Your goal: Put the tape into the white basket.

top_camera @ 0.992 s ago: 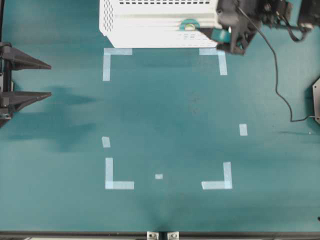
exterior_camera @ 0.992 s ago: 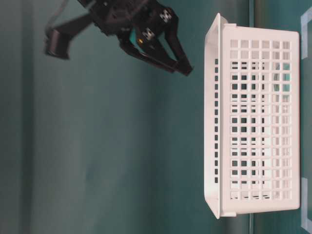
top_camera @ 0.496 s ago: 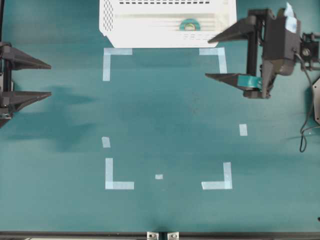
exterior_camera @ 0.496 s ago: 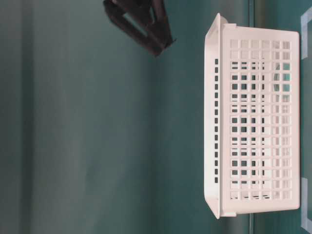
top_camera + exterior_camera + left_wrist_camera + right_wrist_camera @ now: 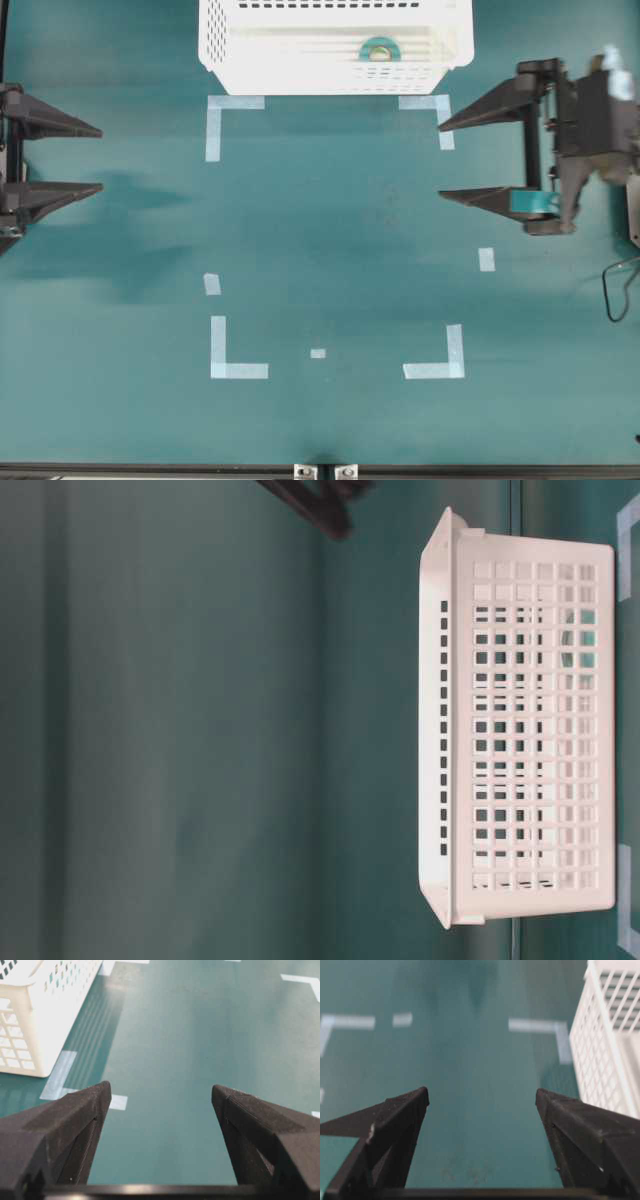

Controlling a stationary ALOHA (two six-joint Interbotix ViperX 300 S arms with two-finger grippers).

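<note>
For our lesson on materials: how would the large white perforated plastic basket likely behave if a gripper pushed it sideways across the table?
The large white perforated plastic basket would probably slide rather than tip, since it sits low and wide. Its hole-patterned walls suggest it is light for its size. The small teal ring-shaped tape roll lying flat inside would likely ride along.

left end effector (image 5: 100, 158): jaws spread, empty | right end effector (image 5: 440, 160): jaws spread, empty
</note>
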